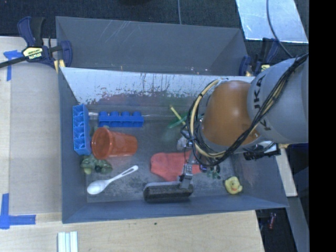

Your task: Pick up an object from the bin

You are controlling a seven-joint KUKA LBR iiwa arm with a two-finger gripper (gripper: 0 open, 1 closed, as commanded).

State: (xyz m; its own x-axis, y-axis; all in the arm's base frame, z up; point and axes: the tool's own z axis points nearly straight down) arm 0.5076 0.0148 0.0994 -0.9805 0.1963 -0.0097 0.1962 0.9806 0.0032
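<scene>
My gripper [186,177] reaches down from under the orange wrist cover at the bin's front, right of the middle. Its tip sits at the right end of a black oblong block [167,192] lying along the front wall. It also sits just at the right edge of a flat red piece [167,164]. Whether it touches either thing I cannot tell. A small yellow toy [232,185] lies to the gripper's right, by the front right corner.
A white plastic spoon [110,179], a small green toy [95,165] and an orange cup on its side [113,143] lie at the left. A blue plate [80,129] stands by the left wall, a long blue brick [121,119] and green sticks [178,118] lie further back.
</scene>
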